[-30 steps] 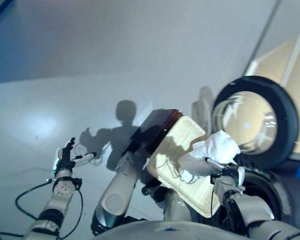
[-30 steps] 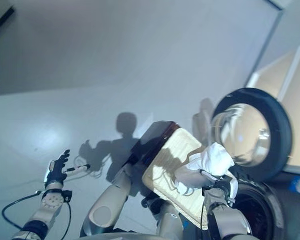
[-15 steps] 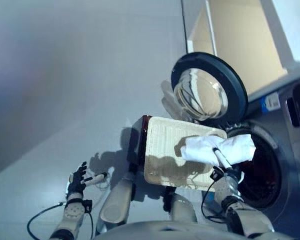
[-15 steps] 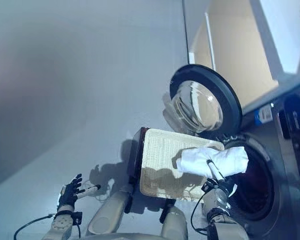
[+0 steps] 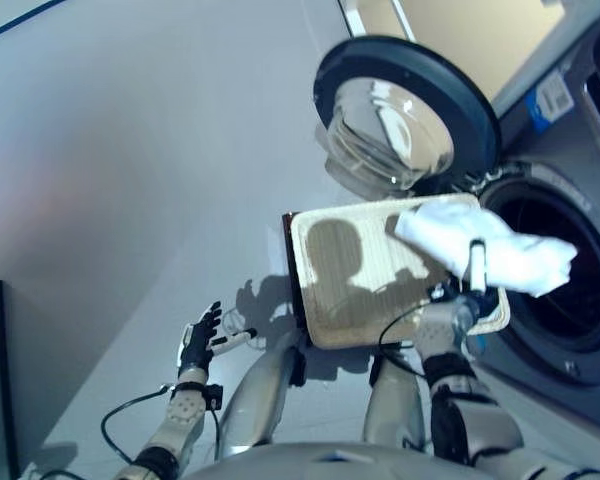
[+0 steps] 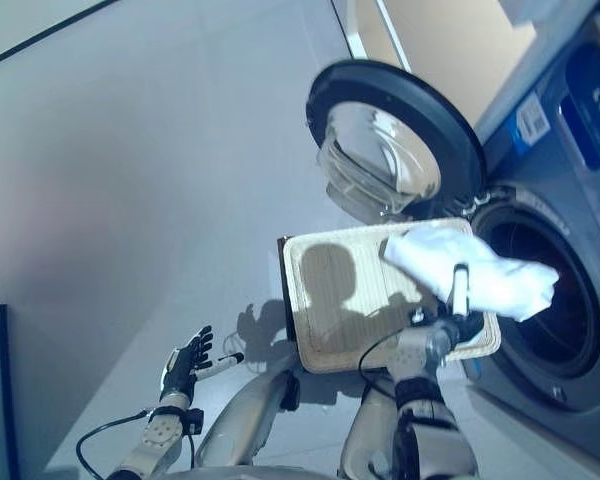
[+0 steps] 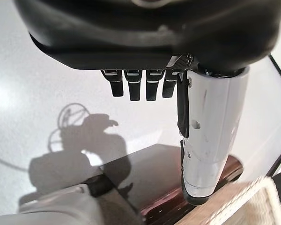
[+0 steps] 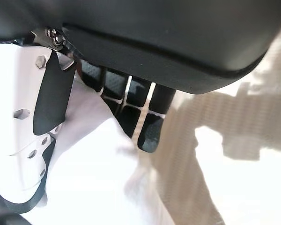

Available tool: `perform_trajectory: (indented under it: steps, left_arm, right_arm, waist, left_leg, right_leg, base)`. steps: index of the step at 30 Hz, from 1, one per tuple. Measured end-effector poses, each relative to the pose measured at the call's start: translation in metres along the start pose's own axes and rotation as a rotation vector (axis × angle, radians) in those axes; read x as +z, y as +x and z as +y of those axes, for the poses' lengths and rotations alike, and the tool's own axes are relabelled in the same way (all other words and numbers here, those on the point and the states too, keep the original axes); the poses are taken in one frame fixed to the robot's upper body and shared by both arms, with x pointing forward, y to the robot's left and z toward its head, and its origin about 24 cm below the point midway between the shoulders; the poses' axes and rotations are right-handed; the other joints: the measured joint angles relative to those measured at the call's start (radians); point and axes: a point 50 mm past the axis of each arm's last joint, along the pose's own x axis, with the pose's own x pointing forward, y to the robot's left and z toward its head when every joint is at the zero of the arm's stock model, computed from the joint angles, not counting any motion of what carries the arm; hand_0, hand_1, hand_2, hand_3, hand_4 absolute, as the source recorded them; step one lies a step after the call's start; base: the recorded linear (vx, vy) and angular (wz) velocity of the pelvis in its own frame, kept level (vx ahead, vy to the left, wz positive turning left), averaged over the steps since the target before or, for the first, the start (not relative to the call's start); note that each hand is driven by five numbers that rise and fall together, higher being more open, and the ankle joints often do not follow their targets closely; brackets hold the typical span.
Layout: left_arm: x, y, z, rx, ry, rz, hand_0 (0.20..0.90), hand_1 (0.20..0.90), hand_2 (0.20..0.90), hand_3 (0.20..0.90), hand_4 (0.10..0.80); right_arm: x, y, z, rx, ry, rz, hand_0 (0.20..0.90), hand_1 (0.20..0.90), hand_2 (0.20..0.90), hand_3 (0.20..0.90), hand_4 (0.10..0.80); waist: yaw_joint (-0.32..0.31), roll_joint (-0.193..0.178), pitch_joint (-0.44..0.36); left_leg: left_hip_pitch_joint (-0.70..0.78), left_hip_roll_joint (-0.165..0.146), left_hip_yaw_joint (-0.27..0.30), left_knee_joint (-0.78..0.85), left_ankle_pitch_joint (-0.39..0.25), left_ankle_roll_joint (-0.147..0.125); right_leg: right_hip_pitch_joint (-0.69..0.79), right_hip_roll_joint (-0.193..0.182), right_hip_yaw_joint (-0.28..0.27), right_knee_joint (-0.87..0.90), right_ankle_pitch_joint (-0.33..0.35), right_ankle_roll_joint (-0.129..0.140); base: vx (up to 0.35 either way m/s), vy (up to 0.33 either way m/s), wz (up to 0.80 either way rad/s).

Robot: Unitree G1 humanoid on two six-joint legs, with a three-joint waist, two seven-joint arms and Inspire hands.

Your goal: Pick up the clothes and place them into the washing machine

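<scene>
Carrying step: the clothes are in transit to the drum, not yet inside. Left to right: the left hand (image 5: 196, 343) hangs idle low at the left over the floor (image 5: 130, 180), fingers straight and spread, holding nothing. Mid-frame sits a cream woven basket (image 5: 355, 275) on a dark stand. The right hand (image 5: 467, 296) is raised above it, thumb and fingers pinched on a white cloth (image 5: 500, 252); the right wrist view shows curled fingers (image 8: 150, 126) pressed into the fabric. The cloth hangs between the basket's far edge and the washing machine (image 5: 570, 180) opening, partly over the dark drum mouth (image 5: 560, 270). The round glass door (image 5: 405, 115) stands swung open, clear of the path.

Next move, as I judge it: push the hand further right into the opening, then release. Risk: cloth snagging on the drum rim.

The basket rests on a glossy dark red stand on a smooth pale grey floor, with a beige wall panel (image 5: 460, 25) behind the door.
</scene>
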Motion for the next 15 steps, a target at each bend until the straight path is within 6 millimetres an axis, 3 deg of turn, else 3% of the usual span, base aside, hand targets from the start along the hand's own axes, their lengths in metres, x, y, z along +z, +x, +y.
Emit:
perform_trajectory:
  steps: [2, 4, 6, 10, 13, 15]
  left_arm:
    - [0.007, 0.005, -0.004, -0.004, -0.009, -0.017, 0.900, 0.900, 0.900, 0.900, 0.800]
    - [0.013, 0.009, -0.004, -0.001, -0.011, -0.034, 0.900, 0.900, 0.900, 0.900, 0.800]
    - [0.017, 0.010, -0.003, 0.003, -0.017, -0.049, 0.900, 0.900, 0.900, 0.900, 0.800]
    - [0.022, 0.013, 0.000, 0.015, -0.020, -0.063, 0.900, 0.900, 0.900, 0.900, 0.800]
    - [0.029, 0.015, -0.003, 0.004, -0.028, -0.090, 0.900, 0.900, 0.900, 0.900, 0.800]
    - [0.032, 0.014, -0.010, -0.021, -0.031, -0.104, 0.900, 0.900, 0.900, 0.900, 0.800]
  right_arm:
    - [0.019, 0.003, 0.035, 0.068, 0.042, -0.055, 0.200, 0.200, 0.200, 0.200, 0.300]
    - [0.033, 0.006, 0.052, 0.081, 0.083, -0.099, 0.200, 0.200, 0.200, 0.200, 0.300]
    - [0.042, 0.007, 0.058, 0.081, 0.101, -0.133, 0.200, 0.200, 0.200, 0.200, 0.300]
    - [0.054, 0.007, 0.066, 0.056, 0.145, -0.174, 0.200, 0.200, 0.200, 0.200, 0.300]
    - [0.065, 0.009, 0.070, 0.045, 0.133, -0.218, 0.200, 0.200, 0.200, 0.200, 0.300]
    - [0.075, 0.007, 0.081, 0.045, 0.143, -0.254, 0.200, 0.200, 0.200, 0.200, 0.300]
  waist:
    - [-0.017, 0.016, 0.031]
    - [-0.007, 0.015, 0.051]
    - [-0.012, 0.016, 0.059]
    - [-0.028, 0.020, 0.068]
    - [-0.037, 0.032, 0.072]
    - [-0.038, 0.064, 0.085]
  left_leg:
    - [-0.071, 0.009, 0.025, 0.116, -0.046, -0.002]
    - [-0.129, 0.034, 0.051, 0.233, -0.102, -0.001]
    - [-0.180, 0.060, 0.053, 0.331, -0.152, -0.012]
    - [-0.250, 0.073, 0.048, 0.458, -0.216, -0.014]
    - [-0.279, 0.074, 0.055, 0.478, -0.220, -0.016]
    - [-0.282, 0.073, 0.055, 0.483, -0.219, -0.018]
  right_leg:
    - [-0.077, 0.007, 0.032, 0.095, -0.015, -0.002]
    - [-0.133, 0.023, 0.062, 0.177, -0.052, -0.020]
    - [-0.180, 0.051, 0.089, 0.240, -0.080, -0.028]
    - [-0.263, 0.087, 0.143, 0.351, -0.107, -0.036]
    - [-0.308, 0.094, 0.162, 0.385, -0.114, -0.038]
    - [-0.317, 0.097, 0.170, 0.393, -0.114, -0.038]
  base:
    - [0.011, -0.040, -0.42]
    - [0.078, -0.014, -0.36]
    - [-0.016, -0.012, -0.34]
    - [0.012, -0.021, -0.37]
    - [0.030, 0.032, -0.10]
    - [0.005, 0.054, -0.11]
